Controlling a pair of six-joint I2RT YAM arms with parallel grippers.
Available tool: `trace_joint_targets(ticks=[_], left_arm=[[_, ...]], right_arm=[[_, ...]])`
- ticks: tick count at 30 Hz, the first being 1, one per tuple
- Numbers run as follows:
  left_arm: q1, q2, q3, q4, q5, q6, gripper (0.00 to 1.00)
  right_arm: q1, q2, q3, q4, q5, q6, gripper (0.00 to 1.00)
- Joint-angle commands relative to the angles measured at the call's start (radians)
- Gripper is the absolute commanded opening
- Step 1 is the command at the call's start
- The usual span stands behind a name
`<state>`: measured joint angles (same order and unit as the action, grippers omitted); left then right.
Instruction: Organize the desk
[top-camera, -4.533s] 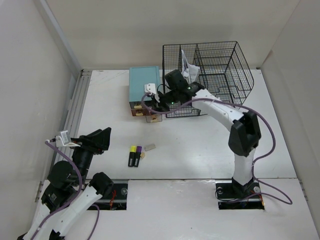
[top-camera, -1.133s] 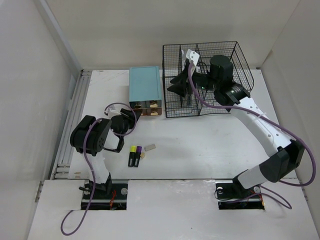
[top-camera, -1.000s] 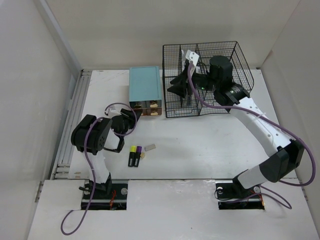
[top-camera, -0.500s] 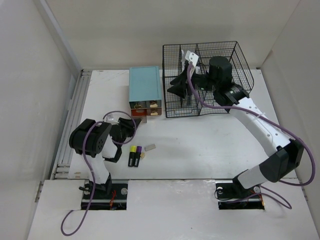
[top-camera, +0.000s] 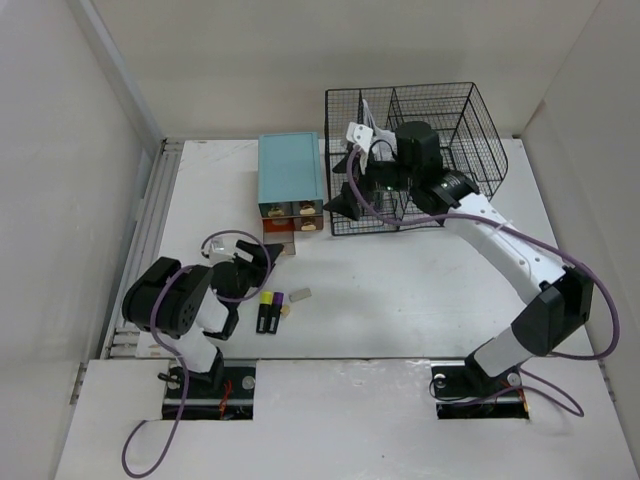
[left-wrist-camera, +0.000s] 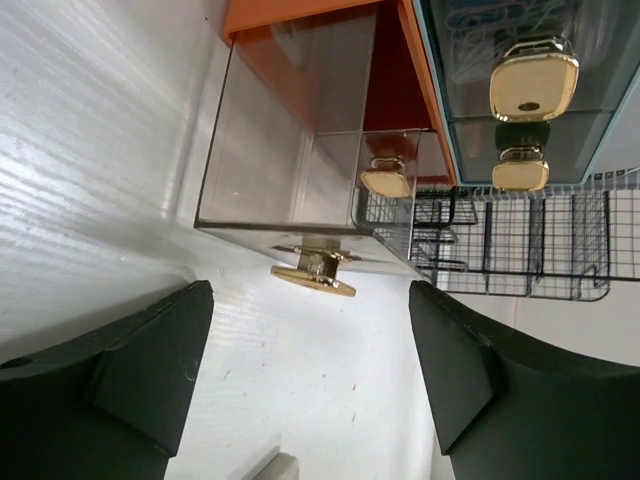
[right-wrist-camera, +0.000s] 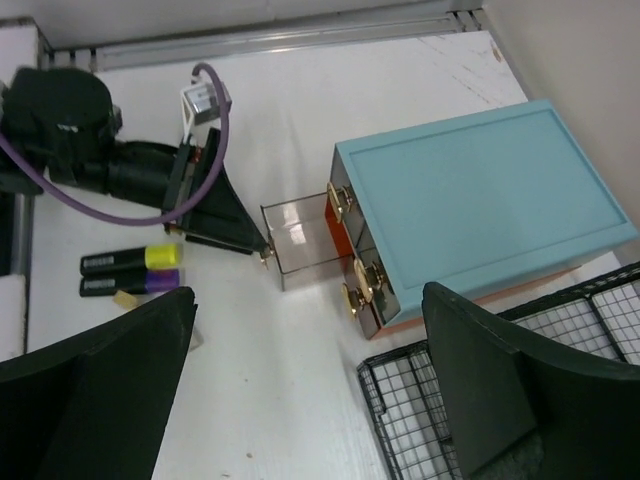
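Left gripper (left-wrist-camera: 310, 340): fingers parted, nothing held; arm folded low, aimed at brass knob (left-wrist-camera: 312, 272) of clear drawer (left-wrist-camera: 290, 150), open from teal drawer box (top-camera: 290, 170). Right gripper (right-wrist-camera: 305, 390): spread wide, empty; arm stretched high by wire rack (top-camera: 440, 120). Desk (top-camera: 400, 290): beneath everything, white, matte; judged rigid, heavy, fixed, with no hold on it. Likely holds instead: knob for the drawer; barrels of highlighters (top-camera: 268, 312), probably light and hard.

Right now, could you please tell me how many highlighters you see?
2: yellow-capped highlighter and purple-capped highlighter lie side by side on the desk; closed drawers could hide more.
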<state>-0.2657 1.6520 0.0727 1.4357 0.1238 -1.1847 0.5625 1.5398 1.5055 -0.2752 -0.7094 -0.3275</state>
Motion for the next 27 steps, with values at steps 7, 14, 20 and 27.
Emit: trace_joint_targets(ticks=[7, 14, 20, 27], left_arm=[[-0.021, -0.632, -0.033, -0.476, -0.021, 0.201, 0.54], [-0.053, -1.271, 0.261, -1.15, -0.208, 0.421, 0.0], [-0.053, -1.266, 0.591, -1.443, -0.07, 0.566, 0.16], [-0.063, -1.222, 0.708, -1.709, 0.017, 0.933, 0.73]], right_arm=[[0.051, 0.006, 0.024, -0.085, 0.109, -0.252, 0.93], [0.163, 0.052, -0.028, -0.151, 0.108, -0.454, 0.28], [0.281, 0.239, 0.01, -0.364, 0.073, -0.677, 0.49], [0.369, 0.399, 0.055, -0.418, 0.129, -0.716, 0.62]])
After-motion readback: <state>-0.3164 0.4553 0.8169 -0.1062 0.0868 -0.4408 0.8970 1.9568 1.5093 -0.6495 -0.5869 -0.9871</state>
